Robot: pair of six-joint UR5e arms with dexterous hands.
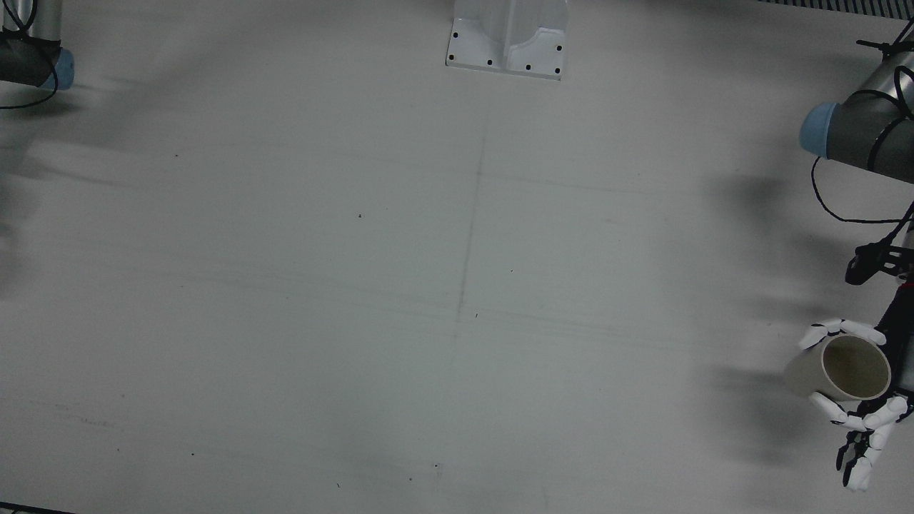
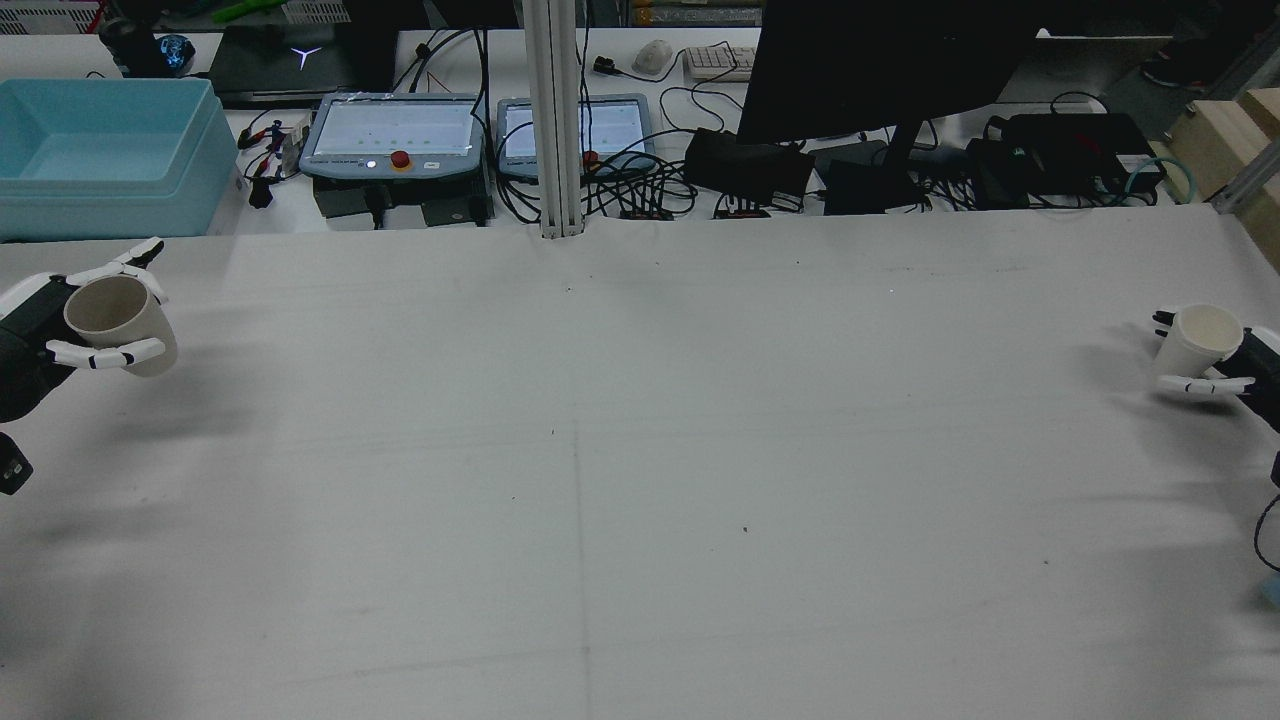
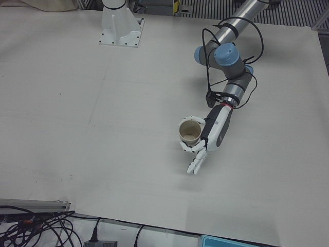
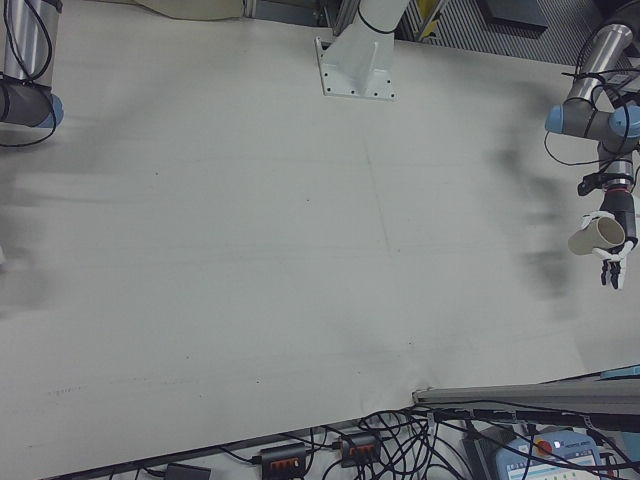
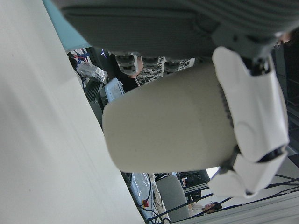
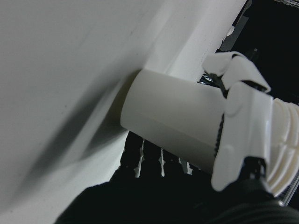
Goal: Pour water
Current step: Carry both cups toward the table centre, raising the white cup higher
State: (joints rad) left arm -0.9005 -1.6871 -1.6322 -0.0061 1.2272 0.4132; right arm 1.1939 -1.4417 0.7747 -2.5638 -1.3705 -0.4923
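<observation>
Rear view alone shows both: left hand (image 2: 40, 335) clasps beige cup (image 2: 120, 318); right hand (image 2: 1235, 368) clasps white cup (image 2: 1195, 340).

Broad pale grey surface (image 2: 640, 480), matte, crossed by a faint dark seam running front to back and by soft blurred shadows near both side edges. White bolted mounting bracket (image 1: 508, 39) at the far middle edge. Beyond the surface, a cluttered bench: light blue plastic bin (image 2: 105, 155) at the left, 2 pendant screens (image 2: 392, 135) side by side, a slim aluminium post (image 2: 553, 120) between them, tangled black cables, a keyboard (image 2: 718, 62), a dark monitor (image 2: 885, 65). Even overhead light, no hard glare.
</observation>
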